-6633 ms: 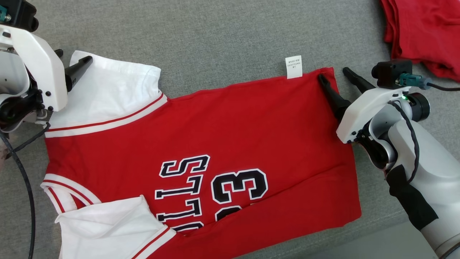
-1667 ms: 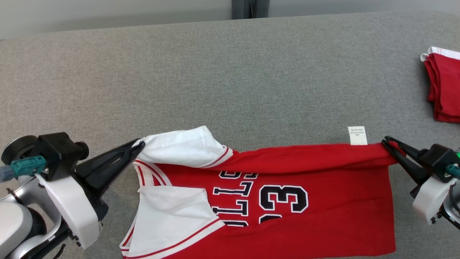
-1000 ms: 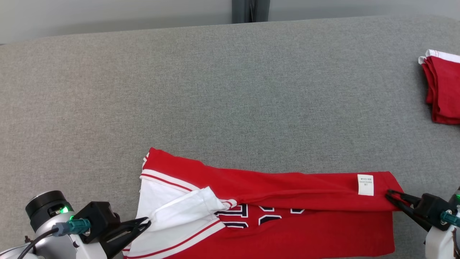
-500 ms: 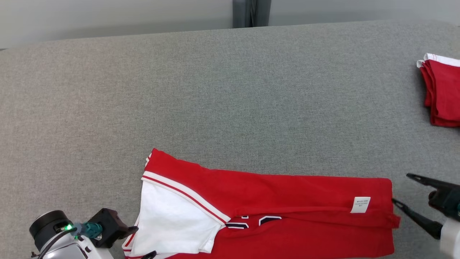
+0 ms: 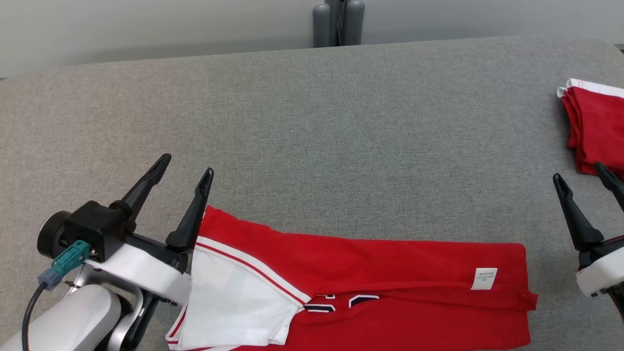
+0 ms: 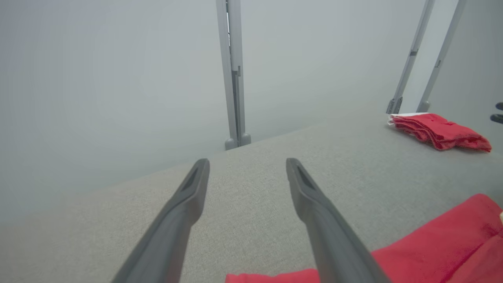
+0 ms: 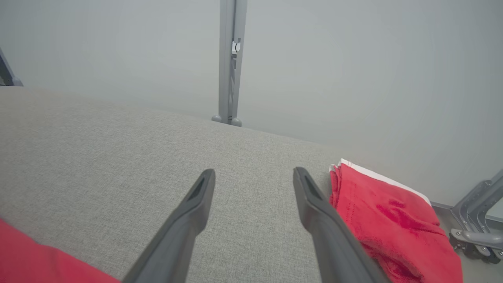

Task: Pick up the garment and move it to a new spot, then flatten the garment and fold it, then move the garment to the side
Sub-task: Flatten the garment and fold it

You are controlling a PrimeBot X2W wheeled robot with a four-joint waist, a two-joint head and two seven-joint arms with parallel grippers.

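The garment (image 5: 370, 273) is a red jersey with white sleeves and dark lettering. It lies folded lengthwise along the near edge of the grey table, a white label near its right end. My left gripper (image 5: 187, 165) hovers open just off its left end, fingers pointing away, empty. To the right of the jersey's right end my right gripper (image 5: 580, 171) is open and empty too. In the left wrist view the left gripper (image 6: 246, 162) is above bare table, with the garment (image 6: 444, 243) at lower right. Through the right wrist view the right gripper (image 7: 253, 171) shows spread fingers, the garment (image 7: 35, 261) at lower left.
A stack of folded red clothes (image 5: 594, 124) sits at the table's far right edge, close to my right gripper; this stack (image 7: 389, 216) lies just right of the fingers. A grey post (image 5: 339, 22) stands behind the table (image 5: 312, 122).
Both grippers have opened and let go of the garment, then risen away from its ends. The folded-over jersey has settled flat. The head camera has shifted slightly.
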